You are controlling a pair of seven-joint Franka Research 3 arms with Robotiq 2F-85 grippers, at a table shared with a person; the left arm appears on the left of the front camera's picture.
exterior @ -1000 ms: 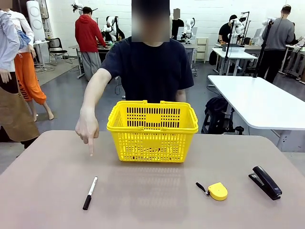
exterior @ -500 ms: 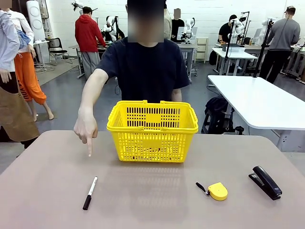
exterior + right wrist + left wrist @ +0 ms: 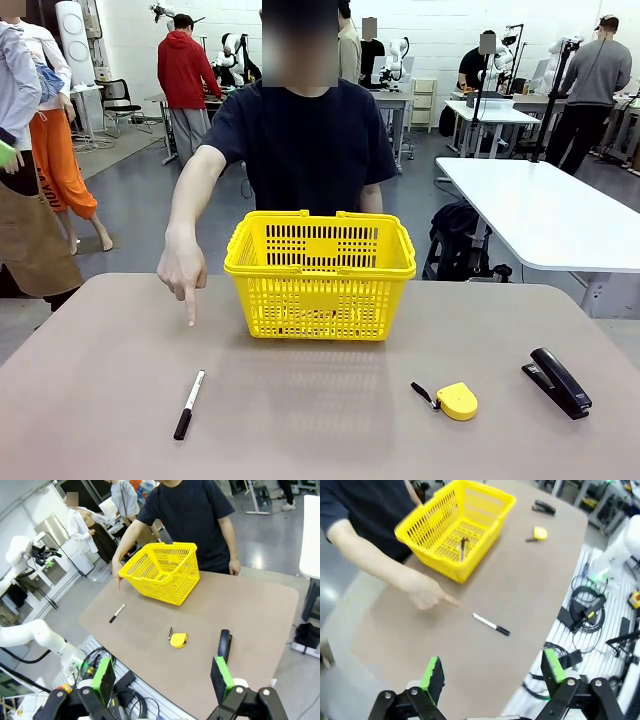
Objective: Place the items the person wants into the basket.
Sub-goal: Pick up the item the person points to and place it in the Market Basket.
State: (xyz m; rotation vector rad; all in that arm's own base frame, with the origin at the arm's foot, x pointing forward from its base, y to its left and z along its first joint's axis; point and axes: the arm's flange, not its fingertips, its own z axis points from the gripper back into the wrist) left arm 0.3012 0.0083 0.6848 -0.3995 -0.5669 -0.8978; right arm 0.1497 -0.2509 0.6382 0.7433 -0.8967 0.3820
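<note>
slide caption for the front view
Person's hand points down toward the marker, left of the basket; tape measure and stapler lie to the right.

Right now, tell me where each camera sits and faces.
Front view: fixed at the robot's edge of the table, facing the person, whose hand points beside the marker.
Left wrist view: high above the table's left end, looking down over the open left gripper.
Right wrist view: raised off the right near side, looking across over the open right gripper.
Shared: both wrist views hold the basket, marker and pointing hand.
</note>
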